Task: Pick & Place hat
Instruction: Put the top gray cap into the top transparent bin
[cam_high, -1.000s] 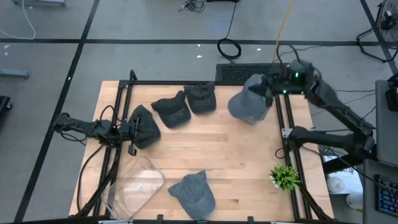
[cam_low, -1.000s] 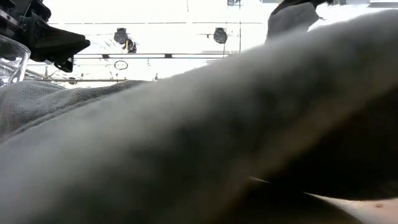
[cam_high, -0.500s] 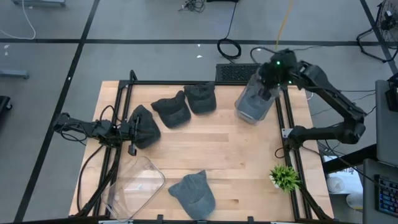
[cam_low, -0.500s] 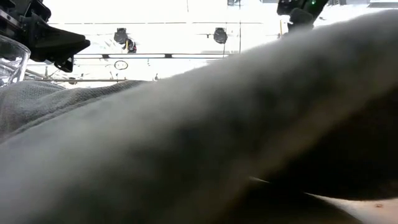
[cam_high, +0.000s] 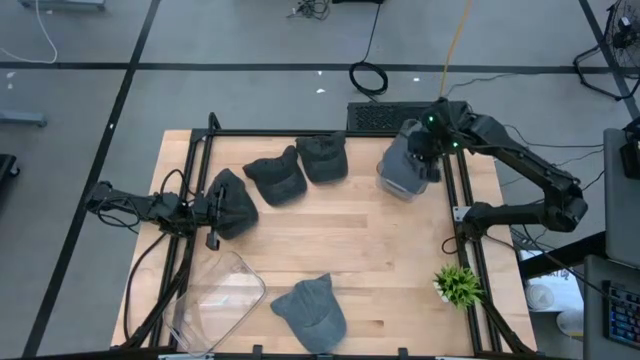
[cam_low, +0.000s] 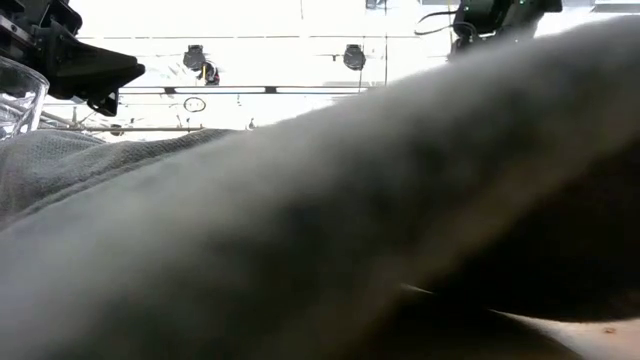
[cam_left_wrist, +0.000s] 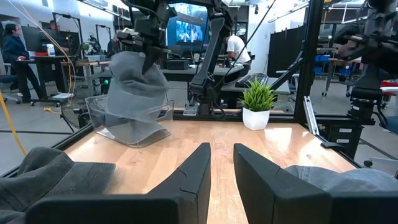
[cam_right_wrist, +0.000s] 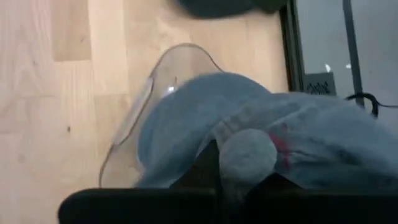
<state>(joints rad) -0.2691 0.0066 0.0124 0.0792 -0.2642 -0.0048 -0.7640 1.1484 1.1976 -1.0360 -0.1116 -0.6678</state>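
Observation:
A grey hat (cam_high: 402, 168) hangs from my right gripper (cam_high: 426, 140), which is shut on it above a clear bin (cam_left_wrist: 163, 117) at the table's far right. In the left wrist view the hat (cam_left_wrist: 132, 87) has its lower part inside the bin's walls. My left gripper (cam_left_wrist: 221, 167) stands level at the table's left side. Its fingers are slightly apart with nothing between them, beside a dark hat (cam_high: 234, 202). My right gripper pinches a bunched fold of the hat's cloth (cam_right_wrist: 246, 155) between its two fingers. It comes from above, slanting down. The hat hangs below the fingers into the clear bin (cam_right_wrist: 144, 98). Whether its lower end rests on the bin's floor I cannot tell.
Two dark hats (cam_high: 275, 178) (cam_high: 322, 157) lie at the far middle of the table. A grey hat (cam_high: 312, 310) lies at the near edge and fills the low view. A second clear bin (cam_high: 222, 290) is near left, and a small plant (cam_high: 458, 285) near right.
My right gripper has gone down and a little toward the table's near edge, tipping its fingers downward and rolling. It has kept shut on the hat. The hat, first carried bunched out to the gripper's left, now hangs lower, with its lower part in the clear bin.

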